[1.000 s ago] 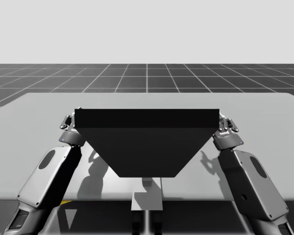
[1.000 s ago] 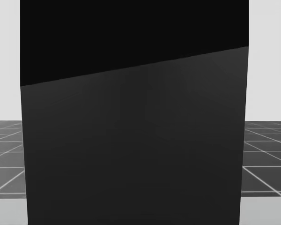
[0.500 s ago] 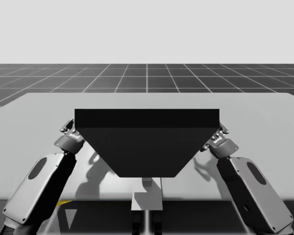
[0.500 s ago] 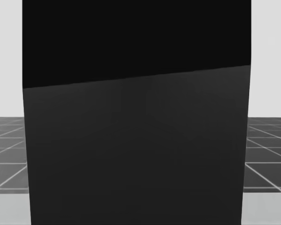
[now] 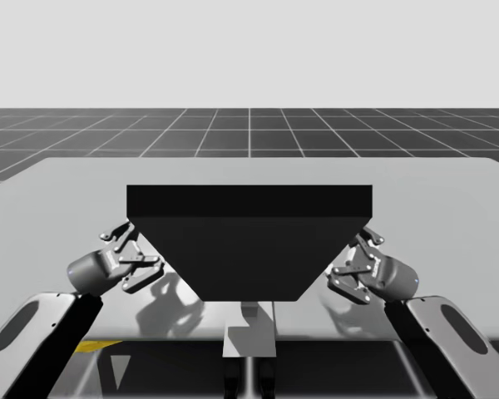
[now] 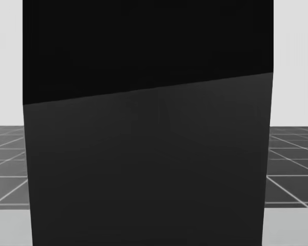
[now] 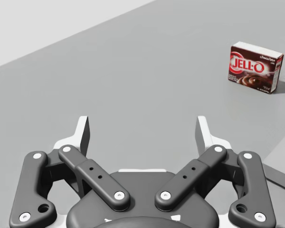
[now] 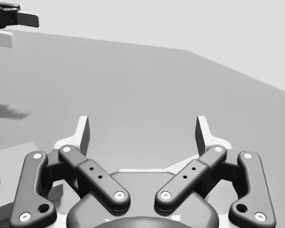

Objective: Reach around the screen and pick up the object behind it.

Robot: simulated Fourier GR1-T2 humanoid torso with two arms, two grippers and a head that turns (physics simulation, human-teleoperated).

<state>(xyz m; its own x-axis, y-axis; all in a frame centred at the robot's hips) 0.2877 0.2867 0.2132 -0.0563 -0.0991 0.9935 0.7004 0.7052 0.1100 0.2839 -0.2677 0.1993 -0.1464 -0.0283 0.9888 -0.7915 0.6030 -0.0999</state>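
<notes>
- Left tool (image 5: 140,253): by the near edge of the counter (image 5: 449,208), left side, just beside the left flank of the screen (image 5: 249,241); fingers spread wide, touching nothing.
- Right tool (image 5: 349,259): by the near edge, right side, just beside the screen's right flank; fingers spread wide, touching nothing.
- Screen: dark upright panel, mid-counter, standing between the two tools.
- Dark red box (image 7: 254,67): rectangular, standing upright on the counter, well ahead of the left tool and off to one side.
- Grid floor (image 5: 249,133): dark, beyond the counter's far edge.
</notes>
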